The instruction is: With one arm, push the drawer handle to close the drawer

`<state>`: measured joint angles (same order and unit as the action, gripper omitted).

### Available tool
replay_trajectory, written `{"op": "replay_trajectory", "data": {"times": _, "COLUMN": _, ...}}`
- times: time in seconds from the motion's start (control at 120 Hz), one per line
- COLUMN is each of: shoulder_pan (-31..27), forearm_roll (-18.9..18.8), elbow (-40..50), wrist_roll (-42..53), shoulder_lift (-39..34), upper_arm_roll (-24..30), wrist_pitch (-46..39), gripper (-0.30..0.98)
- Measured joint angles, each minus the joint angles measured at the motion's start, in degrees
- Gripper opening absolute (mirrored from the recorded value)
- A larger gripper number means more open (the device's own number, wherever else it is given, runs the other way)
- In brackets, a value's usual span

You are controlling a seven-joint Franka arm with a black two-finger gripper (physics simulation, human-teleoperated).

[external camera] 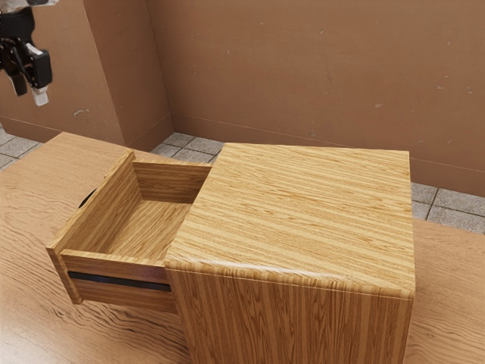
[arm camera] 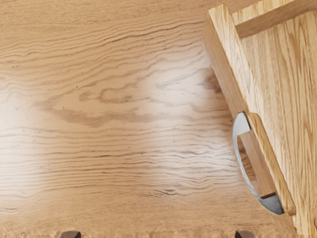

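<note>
High at the exterior view's upper left, my black gripper (external camera: 30, 89) hangs well above the table, open with nothing between its fingers. The wooden drawer (external camera: 158, 218) is pulled out of its cabinet (external camera: 303, 212) toward the exterior view's left, and its inside is bare. A dark bit of the handle (external camera: 87, 199) peeks out behind the drawer front. In the wrist view, the curved metal handle (arm camera: 241, 161) stands off the front of the drawer (arm camera: 242, 79), while the tips of my gripper (arm camera: 158, 234) are wide apart at the lower edge, not touching it.
The cabinet rests on a wood-grain table (external camera: 30, 197), whose surface also spreads in front of the drawer in the wrist view. Brown walls (external camera: 303, 76) and a tiled floor (external camera: 447, 199) lie beyond the table.
</note>
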<state>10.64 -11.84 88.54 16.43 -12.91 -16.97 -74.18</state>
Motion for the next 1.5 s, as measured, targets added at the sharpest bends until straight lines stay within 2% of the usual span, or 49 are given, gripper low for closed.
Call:
{"op": "replay_trajectory", "data": {"times": 0.133, "shoulder_pan": 0.45, "forearm_roll": -2.69, "elbow": 6.83, "wrist_roll": 2.81, "shoulder_lift": -2.08, "upper_arm_roll": 0.18, "wrist_pitch": -0.68, "gripper": 0.18}}
{"op": "replay_trajectory", "data": {"times": 0.292, "shoulder_pan": 0.62, "forearm_roll": -4.15, "elbow": 12.73, "wrist_roll": 7.47, "shoulder_lift": -3.04, "upper_arm_roll": -0.36, "wrist_pitch": -4.81, "gripper": 0.09}}
{"op": "replay_trajectory", "data": {"times": 0.817, "shoulder_pan": 1.55, "forearm_roll": -2.79, "elbow": 33.58, "wrist_roll": 29.0, "shoulder_lift": -5.87, "upper_arm_roll": -5.99, "wrist_pitch": -28.79, "gripper": -0.02}}
{"op": "replay_trajectory", "data": {"times": 1.158, "shoulder_pan": 6.35, "forearm_roll": 0.56, "elbow": 39.34, "wrist_roll": 43.8, "shoulder_lift": -5.56, "upper_arm_roll": -11.37, "wrist_pitch": -39.16, "gripper": -0.05}}
{"op": "replay_trajectory", "data": {"times": 1.275, "shoulder_pan": 10.97, "forearm_roll": 1.53, "elbow": 39.7, "wrist_roll": 48.31, "shoulder_lift": -5.27, "upper_arm_roll": -14.93, "wrist_pitch": -40.59, "gripper": -0.06}}
{"op": "replay_trajectory", "data": {"times": 1.5, "shoulder_pan": 13.65, "forearm_roll": 1.54, "elbow": 40.84, "wrist_roll": 54.96, "shoulder_lift": -4.22, "upper_arm_roll": -15.88, "wrist_pitch": -42.73, "gripper": -0.07}}
